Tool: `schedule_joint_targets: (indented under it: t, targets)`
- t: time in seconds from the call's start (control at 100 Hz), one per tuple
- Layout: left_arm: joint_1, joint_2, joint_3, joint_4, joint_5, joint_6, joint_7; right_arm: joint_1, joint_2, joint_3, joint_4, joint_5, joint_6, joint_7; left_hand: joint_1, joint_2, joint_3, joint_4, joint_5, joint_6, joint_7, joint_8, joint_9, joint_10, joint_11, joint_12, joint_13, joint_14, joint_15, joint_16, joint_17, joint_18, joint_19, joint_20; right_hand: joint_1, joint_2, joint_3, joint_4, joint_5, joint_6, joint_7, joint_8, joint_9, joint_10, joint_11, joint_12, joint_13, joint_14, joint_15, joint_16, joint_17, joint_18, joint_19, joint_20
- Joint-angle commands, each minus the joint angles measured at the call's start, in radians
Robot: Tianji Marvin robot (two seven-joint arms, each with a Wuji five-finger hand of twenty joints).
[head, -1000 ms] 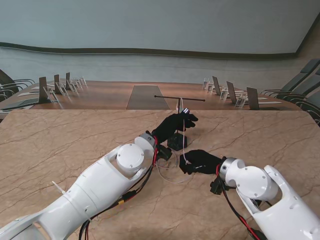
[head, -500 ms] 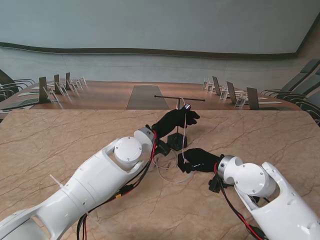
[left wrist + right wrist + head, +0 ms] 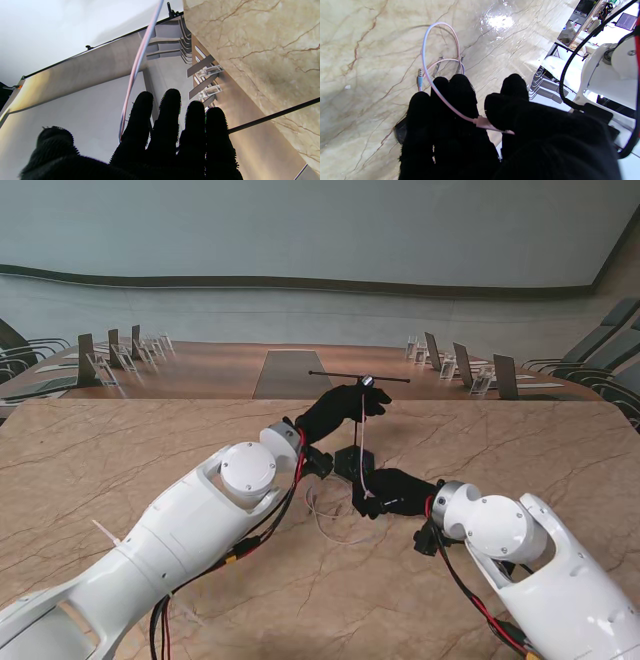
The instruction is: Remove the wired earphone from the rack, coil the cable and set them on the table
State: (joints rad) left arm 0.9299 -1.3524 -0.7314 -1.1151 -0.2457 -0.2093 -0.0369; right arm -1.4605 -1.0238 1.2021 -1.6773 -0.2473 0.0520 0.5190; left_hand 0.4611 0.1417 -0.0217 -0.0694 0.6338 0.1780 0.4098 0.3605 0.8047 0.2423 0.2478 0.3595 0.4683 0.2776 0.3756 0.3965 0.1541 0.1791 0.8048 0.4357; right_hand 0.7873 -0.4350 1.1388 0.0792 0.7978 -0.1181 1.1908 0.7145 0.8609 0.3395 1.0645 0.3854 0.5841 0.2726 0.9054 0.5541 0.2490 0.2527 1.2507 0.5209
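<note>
The black T-shaped rack (image 3: 352,463) stands mid-table, its thin post (image 3: 335,374) seen as a dark rod (image 3: 275,115) in the left wrist view. My left hand (image 3: 335,412) is raised beside the post, part open beside the earphone's cable just under the crossbar. The pink-white cable (image 3: 365,440) drops from there to my right hand (image 3: 395,492), which pinches it at the splitter (image 3: 482,122) between thumb and fingers (image 3: 455,95). The rest of the cable lies in a loose loop (image 3: 440,42) on the table, ending in a blue jack plug (image 3: 420,80). In the left wrist view the cable (image 3: 136,65) runs past my straight fingers (image 3: 170,115).
The marble table (image 3: 120,470) stretches wide on both sides of the rack. A slack cable loop (image 3: 330,515) lies between my two forearms. Behind the table is a conference desk (image 3: 200,370) with chairs and name stands, far from the hands.
My left hand has moved up and away from me, to the crossbar's height. The right hand has crept a little left and farther from me, keeping its pinch on the cable.
</note>
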Motion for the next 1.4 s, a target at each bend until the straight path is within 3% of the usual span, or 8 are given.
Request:
schedule_joint_targets:
  t: [0.0,0.37,1.03,1.39]
  targets:
    - [-0.006,0.004,-0.007,-0.004,0.004,-0.006,-0.002,0.009,-0.004,-0.005,-0.003,0.0,-0.004,0.007,0.01,0.041,-0.012,0.008,-0.002,-0.007,-0.01,0.003,0.018,0.005,0.009,0.004,0.025,0.014,0.011,-0.001,0.012,-0.003,0.027,-0.013,-0.041,-0.039,0.022,0.032,0.052,0.02,0.071,0.0,0.021,0.113,0.036,0.021,0.056,-0.007,0.048,0.016,0.009,-0.011,0.048,0.028]
    - [-0.01,0.016,-0.019,-0.031,0.013,-0.01,-0.008,0.028,-0.005,-0.01,0.0,0.003,-0.006,0.007,0.084,0.062,-0.008,0.008,-0.002,-0.012,0.004,0.012,0.026,0.0,0.016,0.006,0.039,0.013,0.018,0.001,0.026,0.0,0.041,-0.009,-0.046,-0.044,0.029,0.034,0.054,0.021,0.074,-0.001,0.026,0.118,0.042,0.027,0.061,0.001,0.056,0.019,0.013,-0.003,0.059,0.032]
    - [-0.018,0.024,-0.025,-0.062,0.015,-0.014,-0.013,0.038,-0.007,0.004,0.004,0.005,-0.027,-0.002,0.122,0.065,-0.021,0.007,-0.077,-0.019,0.003,0.009,0.014,-0.004,0.025,0.008,0.044,0.017,0.024,0.0,0.038,0.005,0.055,-0.003,-0.048,-0.045,0.033,0.038,0.055,0.024,0.074,-0.006,0.032,0.121,0.045,0.031,0.069,0.004,0.06,0.02,0.018,0.004,0.064,0.033]
    - [-0.025,0.028,-0.031,-0.069,0.022,-0.023,-0.012,0.051,-0.008,0.002,0.017,0.011,-0.039,-0.004,0.143,0.069,-0.018,0.007,-0.08,-0.02,0.013,0.01,0.01,-0.008,0.027,0.008,0.044,0.011,0.024,-0.001,0.038,0.0,0.054,-0.004,-0.05,-0.047,0.036,0.04,0.057,0.024,0.075,-0.007,0.036,0.122,0.045,0.034,0.074,0.007,0.061,0.021,0.021,0.007,0.067,0.034]
